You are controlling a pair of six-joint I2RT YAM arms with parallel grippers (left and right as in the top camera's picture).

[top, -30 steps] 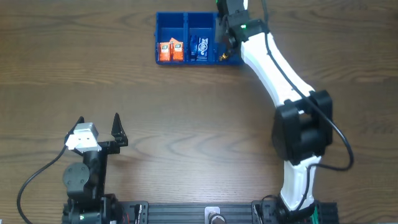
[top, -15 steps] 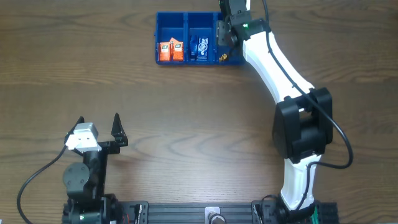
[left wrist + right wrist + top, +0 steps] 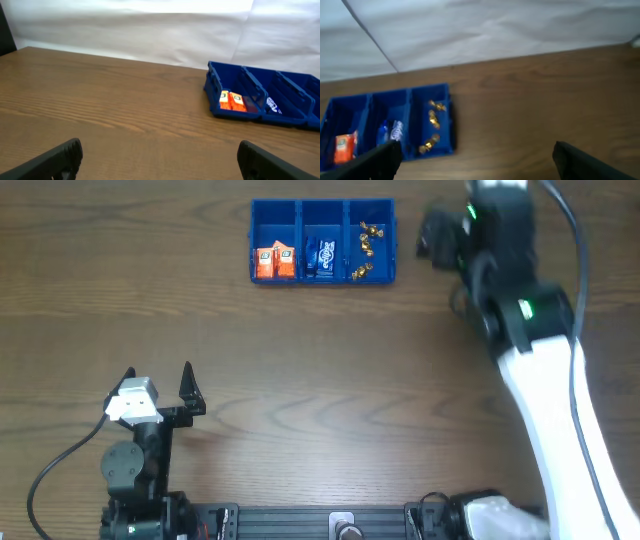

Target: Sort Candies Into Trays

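Now right pincer (image 3: 481, 166) no longer over tray (image 3: 322, 281)

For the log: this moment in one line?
left gripper open, parked | right gripper open, off tray | tray: orange candies, blue candies, gold candies

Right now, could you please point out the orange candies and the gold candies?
orange candies (image 3: 284, 262): top view, on one pack's wrapper.
gold candies (image 3: 366, 242): top view, on the middle candy.
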